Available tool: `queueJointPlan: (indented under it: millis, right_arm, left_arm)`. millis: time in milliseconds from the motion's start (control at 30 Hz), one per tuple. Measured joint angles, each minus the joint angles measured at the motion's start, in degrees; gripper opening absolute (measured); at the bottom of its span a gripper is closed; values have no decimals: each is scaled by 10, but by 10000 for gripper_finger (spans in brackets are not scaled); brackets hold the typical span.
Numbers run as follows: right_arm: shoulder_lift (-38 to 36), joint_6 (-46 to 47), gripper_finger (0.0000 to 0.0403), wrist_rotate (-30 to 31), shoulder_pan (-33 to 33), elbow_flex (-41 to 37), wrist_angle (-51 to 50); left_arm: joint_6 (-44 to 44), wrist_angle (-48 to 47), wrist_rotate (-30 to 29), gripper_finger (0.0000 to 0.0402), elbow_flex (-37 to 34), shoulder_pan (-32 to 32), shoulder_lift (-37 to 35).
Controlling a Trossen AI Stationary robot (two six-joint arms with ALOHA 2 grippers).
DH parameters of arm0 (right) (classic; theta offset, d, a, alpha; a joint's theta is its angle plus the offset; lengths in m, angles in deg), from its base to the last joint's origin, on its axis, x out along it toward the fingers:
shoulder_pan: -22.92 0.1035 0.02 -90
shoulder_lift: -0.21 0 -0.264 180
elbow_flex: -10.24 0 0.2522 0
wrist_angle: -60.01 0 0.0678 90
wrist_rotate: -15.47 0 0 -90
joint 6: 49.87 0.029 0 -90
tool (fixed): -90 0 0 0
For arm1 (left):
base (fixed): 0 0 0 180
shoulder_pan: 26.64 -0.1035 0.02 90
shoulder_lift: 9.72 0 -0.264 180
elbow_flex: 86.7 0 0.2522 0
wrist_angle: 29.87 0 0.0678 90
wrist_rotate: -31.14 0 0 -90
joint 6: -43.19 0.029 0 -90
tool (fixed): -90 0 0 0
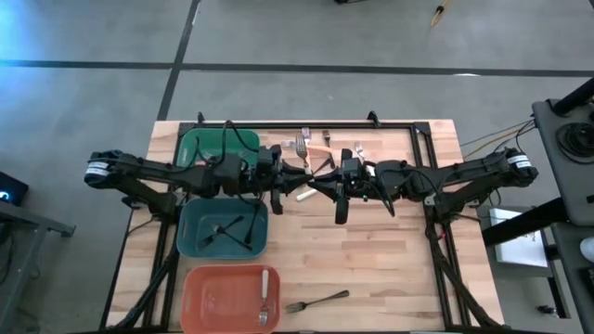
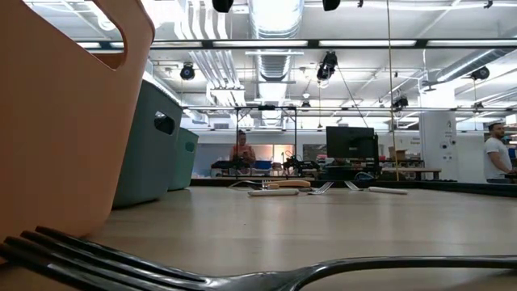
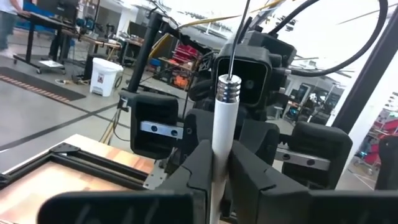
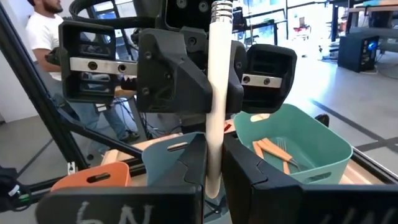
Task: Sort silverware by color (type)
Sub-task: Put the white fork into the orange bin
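High view: mid-handover. My left gripper (image 1: 286,183) and right gripper (image 1: 325,186) meet nose to nose above the table centre, with the white fork (image 1: 304,195) bridging them, off the wood. On my left sit the green bin (image 1: 190,139), the teal bin (image 1: 186,218) and the salmon bin (image 1: 190,278). The salmon one already holds a white-handled fork, so I judge that's the target. A black fork (image 1: 317,301) lies just beside the salmon bin, unsorted. A few loose forks (image 1: 311,144) lie near the back edge.

Low view: both grippers just show at the top edge. The black fork fills the foreground, flat on the table, with the salmon bin wall right behind it. The loose forks show as a small far cluster.

Left wrist view: my left fingers are closed on the white handle, one pad on each side with no gap. The handle runs up to its metal collar, and the right gripper is close behind it.

Right wrist view: same story mirrored. My right fingers are nearly shut and pinch the same handle. The green bin beyond holds orange forks (image 4: 270,150).

Next, my call: one side has to let go cleanly before the other pulls. The bins are on the left, so the right should release and the left should carry the fork to the salmon bin. Risk: the fork twists or slips if both pull.
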Motion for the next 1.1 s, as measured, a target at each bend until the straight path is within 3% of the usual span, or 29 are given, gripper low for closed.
queueJointPlan:
  millis: [167, 400, 533, 667, 833, 967, 1100]
  right_arm:
    - [-3, 9, 36, -3, 0, 0, 0]
    - [-22, 21, 148, -4, 0, 1, -24]
    - [-54, 65, 171, -12, 0, 31, -182]
    - [-73, 129, 164, -48, 0, 82, -381]
    - [-69, 174, 144, -81, 5, 113, -522]
    - [-61, 175, 133, -125, 8, 118, -572]
    - [-57, 175, 125, -142, 8, 107, -580]
  left_arm:
    - [-5, 1, 4, 17, 0, 0, 0]
    - [-2, -25, 4, 16, -1, -3, -10]
    - [7, -108, 4, 16, -1, -4, -50]
    - [-28, -291, 26, 15, -1, 20, -108]
    - [-220, -547, 66, 15, -2, 143, -128]
    - [-327, -553, 78, 15, -1, 285, -127]
    - [-432, -584, 22, 15, 17, 391, -103]
